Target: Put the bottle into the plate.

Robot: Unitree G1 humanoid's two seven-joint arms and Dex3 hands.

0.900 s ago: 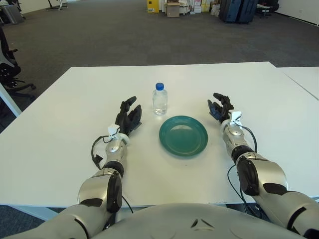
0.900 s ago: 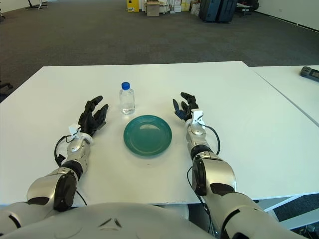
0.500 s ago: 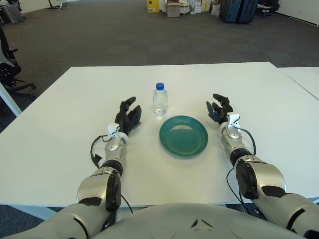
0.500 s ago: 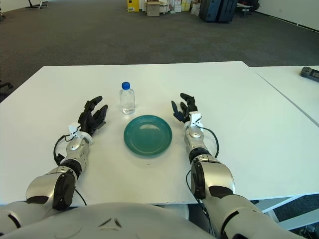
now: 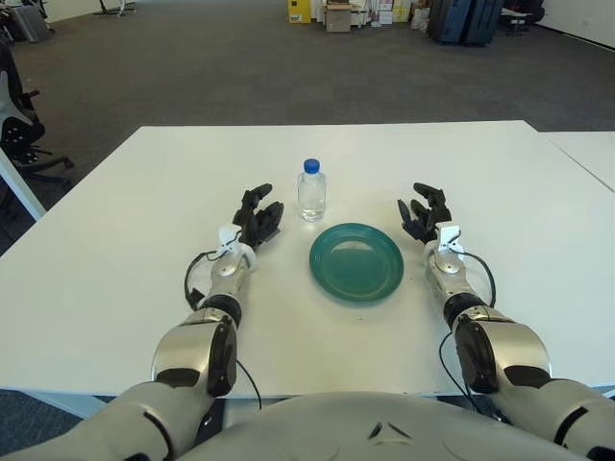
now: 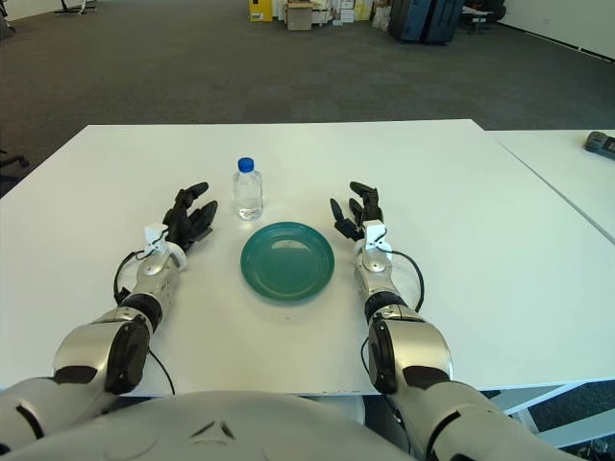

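Note:
A small clear bottle [image 5: 311, 192] with a blue cap stands upright on the white table [image 5: 115, 240], just beyond the far left rim of a round teal plate [image 5: 356, 260]. My left hand [image 5: 258, 214] shows left of the plate and a little short of the bottle, fingers spread and holding nothing. On the other side of the plate is my right hand [image 5: 424, 212], also open with nothing in it. Neither hand touches the bottle or the plate.
A second white table [image 6: 577, 163] adjoins on the right with a dark device [image 6: 602, 142] on it. An office chair [image 5: 17, 125] stands off the table's left side. Boxes and dark cases [image 5: 461, 17] line the far carpeted floor.
My left hand has moved forward and to the right, closer to the bottle. The right hand has shifted only slightly. The bottle and plate stay where they were.

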